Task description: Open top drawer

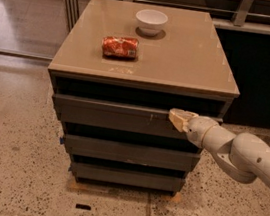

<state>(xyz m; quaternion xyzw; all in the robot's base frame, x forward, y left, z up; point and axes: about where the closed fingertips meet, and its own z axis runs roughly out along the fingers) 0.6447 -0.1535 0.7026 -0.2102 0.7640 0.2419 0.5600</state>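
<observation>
The top drawer (113, 115) is the widest dark grey front, just under the tan cabinet top, with small pale scuffs right of centre. It stands slightly proud of the cabinet body. Two narrower dark grey drawer fronts sit below it. My gripper (176, 117), pale cream, reaches in from the right on a white arm (239, 153). Its tip lies at the top edge of the top drawer's front, right of centre, touching or nearly touching it.
A crushed red can (119, 47) lies on its side on the cabinet top (192, 63). A white bowl (151, 21) stands behind it. Speckled floor surrounds the cabinet. A dark wall and railing stand behind, glass panels at the far left.
</observation>
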